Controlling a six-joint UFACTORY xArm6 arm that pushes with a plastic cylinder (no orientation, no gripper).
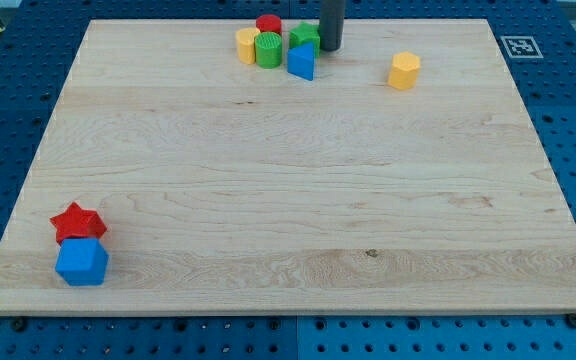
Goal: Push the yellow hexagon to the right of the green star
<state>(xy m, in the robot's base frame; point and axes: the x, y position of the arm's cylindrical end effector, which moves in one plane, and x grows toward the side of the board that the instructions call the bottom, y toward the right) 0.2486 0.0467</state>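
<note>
The yellow hexagon lies alone near the view's top, right of centre. The green star sits in a cluster at the top centre, partly hidden behind the blue triangular block. My tip rests just right of the green star and above the blue triangular block, about 70 px left of the yellow hexagon and apart from it.
The cluster also holds a yellow cylinder, a green cylinder and a red cylinder. A red star and a blue block sit at the bottom left. The wooden board lies on a blue perforated table.
</note>
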